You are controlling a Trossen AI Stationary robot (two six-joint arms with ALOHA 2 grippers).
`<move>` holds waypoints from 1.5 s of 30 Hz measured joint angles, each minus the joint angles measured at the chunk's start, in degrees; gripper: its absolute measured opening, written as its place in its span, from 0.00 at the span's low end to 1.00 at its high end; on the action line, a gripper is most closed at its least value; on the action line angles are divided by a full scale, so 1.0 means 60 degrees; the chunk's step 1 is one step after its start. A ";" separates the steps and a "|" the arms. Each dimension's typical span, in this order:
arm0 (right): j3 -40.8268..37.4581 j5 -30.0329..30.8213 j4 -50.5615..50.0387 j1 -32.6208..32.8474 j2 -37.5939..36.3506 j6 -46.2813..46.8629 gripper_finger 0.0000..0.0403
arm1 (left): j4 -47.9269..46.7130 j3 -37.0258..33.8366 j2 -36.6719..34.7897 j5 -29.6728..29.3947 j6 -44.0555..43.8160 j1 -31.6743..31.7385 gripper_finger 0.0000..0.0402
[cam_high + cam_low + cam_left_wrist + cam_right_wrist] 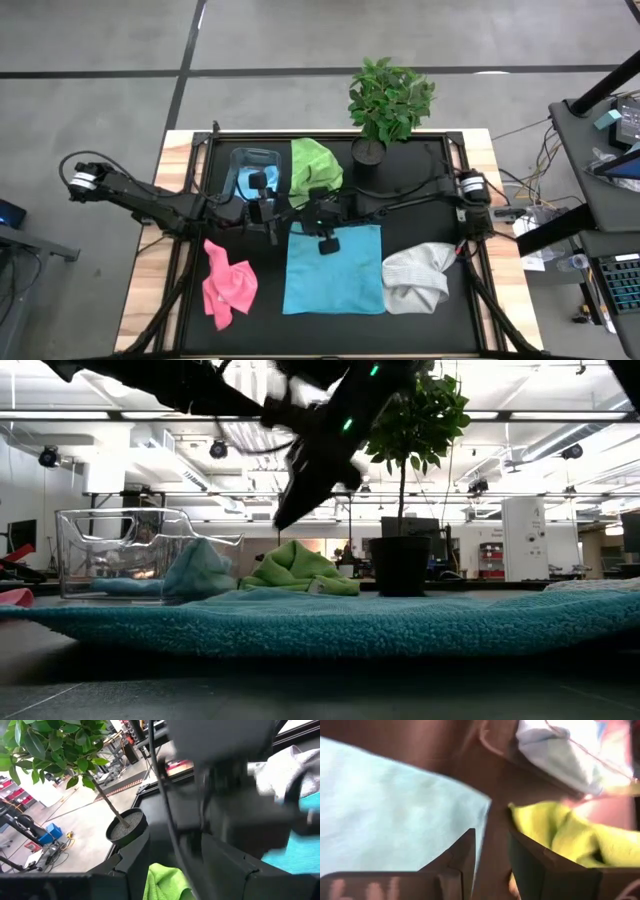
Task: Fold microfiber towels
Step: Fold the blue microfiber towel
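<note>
The right gripper [492, 862] hangs above the top edge of the flat blue towel [333, 268], its fingers [457, 857] a narrow gap apart and holding nothing. The left gripper [270, 210] sits beside the clear bin [255, 172] (I cannot tell how its fingers stand). A second blue towel [200, 572] lies in that bin, the green towel [314, 168] just beside it, near the potted plant [388, 105]. The pink towel [228, 283] lies crumpled left of the flat one, the white towel [417, 277] bunched on its right.
</note>
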 joint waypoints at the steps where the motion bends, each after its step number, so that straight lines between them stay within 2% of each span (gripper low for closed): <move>1: -0.0050 -0.0188 -0.0278 0.0088 -0.0188 0.0234 0.25 | -0.0004 0.0000 0.0000 0.0000 0.0000 0.0000 0.41; 4: -0.0395 -0.0569 -0.0895 0.0466 -0.0790 0.0955 0.23 | 0.0005 0.0000 0.0000 0.0000 -0.0004 0.0000 0.41; 8: -0.1338 -0.0539 -0.0657 0.1321 -0.1721 0.1877 0.20 | 0.0243 0.0003 0.0000 0.0021 -0.0034 -0.0025 0.41; 14: -0.2741 0.0302 -0.0064 0.2765 -0.2786 0.3543 0.19 | 0.0802 0.0144 0.0313 0.0171 -0.0116 -0.0390 0.41; 18: -0.3229 0.1103 -0.0098 0.3671 -0.3086 0.4459 0.19 | 0.0900 0.0760 0.1178 0.0175 -0.0662 -0.0843 0.41; 24: -0.3511 0.1161 -0.0188 0.4849 -0.3118 0.5447 0.21 | 0.0538 0.1911 0.2817 0.0171 -0.0932 -0.1864 0.41; 26: -0.3558 0.1164 -0.0495 0.5278 -0.3155 0.5880 0.21 | -0.0114 0.2621 0.3219 0.0175 -0.1504 -0.2170 0.41; 30: -0.3645 0.1280 -0.0770 0.6189 -0.3160 0.6766 0.21 | -0.2824 0.4158 0.3832 0.0285 -0.3050 -0.2719 0.41; 34: -0.3742 0.2109 -0.0709 0.6988 -0.3160 0.7535 0.19 | -0.4879 0.5624 0.4426 0.0220 -0.3987 -0.3389 0.41; 36: -0.3758 0.2436 -0.0699 0.7329 -0.3159 0.7858 0.18 | -0.5647 0.6272 0.4765 -0.0167 -0.4561 -0.3857 0.41; 40: -0.3775 0.2978 -0.0686 0.7851 -0.3152 0.8645 0.19 | -0.6249 0.7114 0.5362 -0.0794 -0.6148 -0.4605 0.41; 45: -0.3908 0.3019 -0.0627 0.8066 -0.3152 0.9438 0.26 | -0.6532 0.7191 0.6136 -0.0912 -0.7021 -0.5296 0.41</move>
